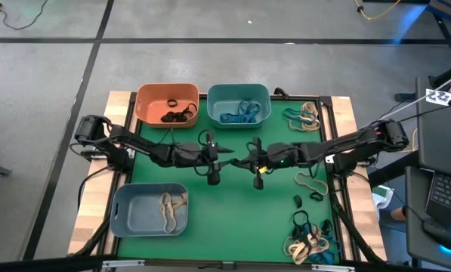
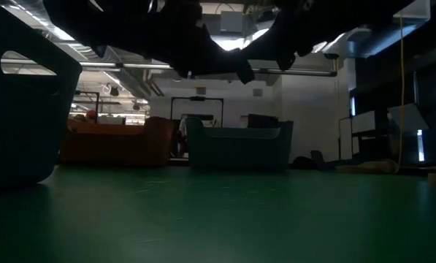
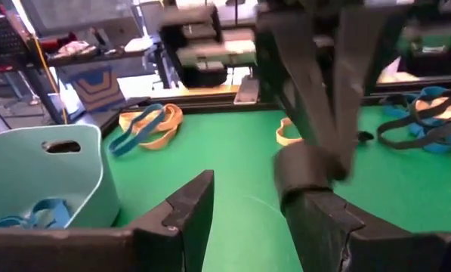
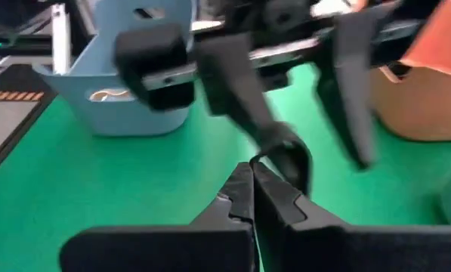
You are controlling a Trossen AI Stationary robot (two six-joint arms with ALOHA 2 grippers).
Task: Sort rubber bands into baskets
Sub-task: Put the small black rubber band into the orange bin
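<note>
Two end effectors meet mid-bench over bare green mat: the left end effector [image 1: 229,152] with fingers apart, the right end effector [image 1: 238,161] pinched together on a black rubber band [image 4: 282,155]. Orange basket [image 1: 167,104], teal basket [image 1: 239,103] and grey-blue basket [image 1: 149,208] hold bands; loose rubber bands [image 1: 310,240] crowd the right edge, partly cut off.

Green table mat [image 1: 233,204], wooden edge [image 1: 89,219], laptop [image 1: 444,198] alongside
</note>
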